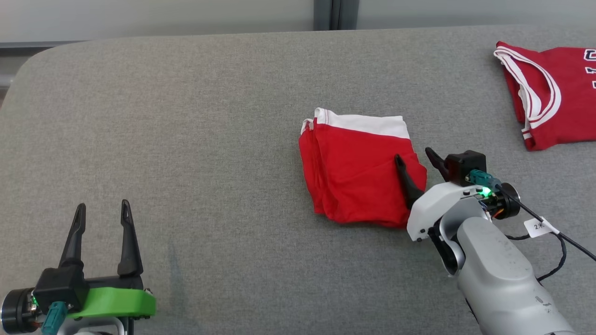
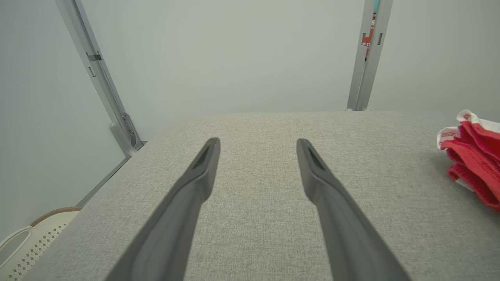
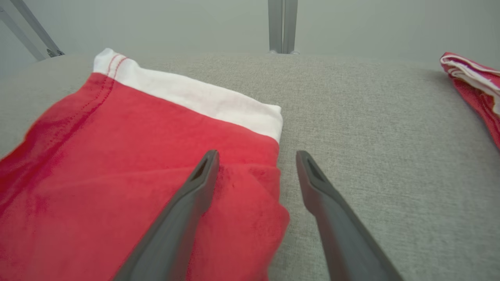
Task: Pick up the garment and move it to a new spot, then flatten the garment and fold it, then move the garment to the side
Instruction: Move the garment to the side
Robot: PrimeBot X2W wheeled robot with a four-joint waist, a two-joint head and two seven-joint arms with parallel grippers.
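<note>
A folded garment of red knit cloth, roughly square with a white band along its far edge, is seen lying right of centre on the padded surface. This surface is covered in a grey, finely woven fabric and is rounded at its far left corner. Soft creases are seen near the garment's right edge, and stitched hems are stacked in layers at its left edge.

The right gripper is held at that right edge with its 2 long, dark, tapered fingers spread apart and nothing clasped. 1 finger is placed over the red cloth, the other over bare grey fabric just beside the fold. Whether the cloth is pressed cannot be told.

The left gripper is positioned at the near left, well apart from the garment, its 2 fingers likewise parted and empty above the grey weave.

A red jersey with white-striped trim is laid flat at the far right. In the left wrist view, a pale perforated plastic basket with a brown rim is seen below the surface's edge, and a grey metal post is set behind it.
</note>
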